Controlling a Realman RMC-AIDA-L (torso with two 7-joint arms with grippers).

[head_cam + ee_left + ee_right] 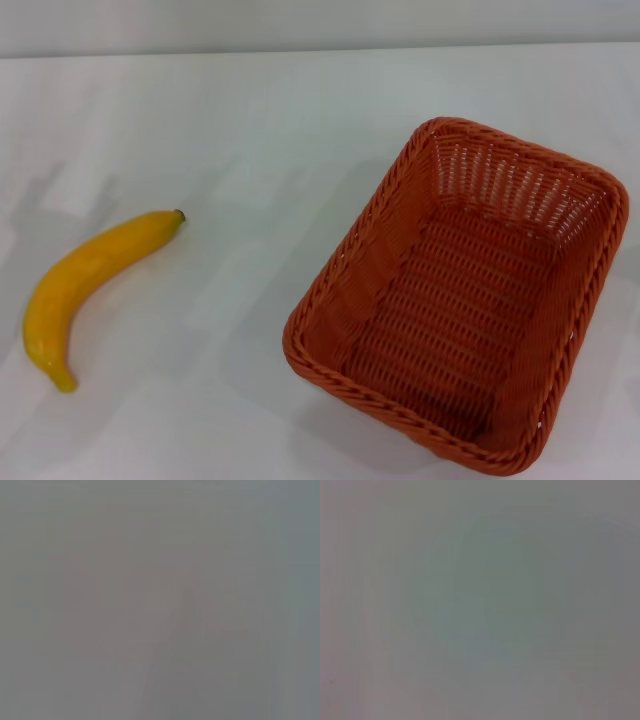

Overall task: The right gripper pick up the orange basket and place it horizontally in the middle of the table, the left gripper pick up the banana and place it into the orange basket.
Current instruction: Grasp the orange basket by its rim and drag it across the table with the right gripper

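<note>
Surface: plain white smooth table [250, 130].
Objects: curved yellow banana [85, 280] left; rectangular orange woven basket [330, 350] right, well apart.
Grippers: neither visible; state cannot be told.

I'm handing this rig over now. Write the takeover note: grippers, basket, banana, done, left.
Grippers: neither shows in any view; both wrist views show only blank grey.
Basket: empty, upright on the table, on the robot's right, set at a slant.
Banana: lying on the table on the robot's left, well apart from the basket.
Done: nothing visible.
Left: right gripper sets the basket horizontally mid-table; left gripper puts the banana in it.
</note>
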